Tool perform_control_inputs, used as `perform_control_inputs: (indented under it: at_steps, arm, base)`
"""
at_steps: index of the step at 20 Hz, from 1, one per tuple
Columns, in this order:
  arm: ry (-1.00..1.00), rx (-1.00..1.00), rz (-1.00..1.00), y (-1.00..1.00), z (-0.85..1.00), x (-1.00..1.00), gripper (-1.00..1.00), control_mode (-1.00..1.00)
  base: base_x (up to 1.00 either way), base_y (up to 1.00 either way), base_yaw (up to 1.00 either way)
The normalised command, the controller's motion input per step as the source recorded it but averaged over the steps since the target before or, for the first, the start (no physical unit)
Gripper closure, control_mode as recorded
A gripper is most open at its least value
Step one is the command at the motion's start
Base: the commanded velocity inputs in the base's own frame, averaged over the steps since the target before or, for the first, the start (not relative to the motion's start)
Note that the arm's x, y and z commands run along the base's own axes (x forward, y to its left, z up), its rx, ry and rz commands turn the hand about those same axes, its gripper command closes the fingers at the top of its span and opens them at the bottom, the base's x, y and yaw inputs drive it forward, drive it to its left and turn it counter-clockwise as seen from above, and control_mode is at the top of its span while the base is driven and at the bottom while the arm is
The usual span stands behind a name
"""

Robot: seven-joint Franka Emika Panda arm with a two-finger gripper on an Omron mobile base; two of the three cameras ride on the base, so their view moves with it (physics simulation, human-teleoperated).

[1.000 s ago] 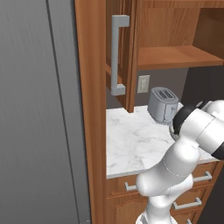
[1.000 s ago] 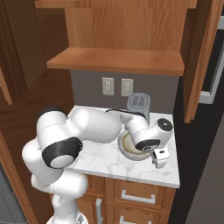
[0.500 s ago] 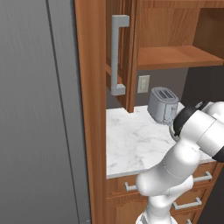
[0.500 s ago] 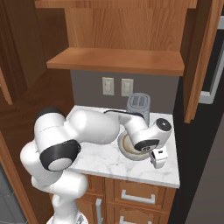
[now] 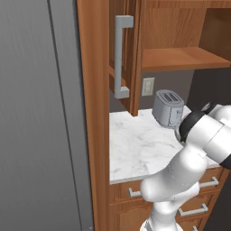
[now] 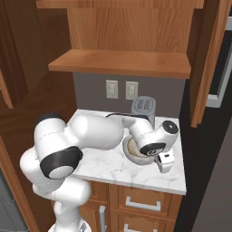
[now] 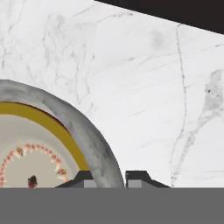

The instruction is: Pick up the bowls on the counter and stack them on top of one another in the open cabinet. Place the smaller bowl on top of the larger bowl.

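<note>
Two bowls (image 6: 132, 148), a smaller cream one with a tan-brown rim nested in a larger grey one, sit on the white marble counter (image 6: 102, 164) in front of the toaster, under my bent hand. In the hand view the bowls lie at the lower left. The larger one's mottled grey wall runs down between my two fingertips, one inside the rim and one outside. My gripper (image 7: 109, 177) is shut on that wall. The open cabinet's plank shelf (image 6: 122, 64) hangs bare above the counter.
A grey toaster (image 6: 144, 108) stands against the back wall just behind the bowls. The cabinet door (image 5: 121, 54) with its long bar handle stands open on the left, next to the tall grey panel (image 5: 40, 113). The counter's right edge is close to the bowls.
The arm and the bowls have barely moved over the last second; the hand has stayed low at the larger bowl's rim.
</note>
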Motion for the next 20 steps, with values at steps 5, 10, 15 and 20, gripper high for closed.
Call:
perform_control_inputs:
  at_steps: [5,10,15,20]
  arm:
    - [0.01,0.0,0.0,0.07,0.66,0.0,1.0,-1.0]
    - [0.01,0.01,0.0,0.13,0.86,0.0,1.0,-1.0]
    - [0.0,0.0,0.02,0.24,0.89,-0.07,1.0,-1.0]
    - [0.0,0.0,0.07,0.25,0.86,-0.3,1.0,-1.0]
  base:
    - [0.0,0.0,0.0]
    - [0.0,0.0,0.0]
    - [0.0,0.0,0.0]
    - [0.0,0.0,0.0]
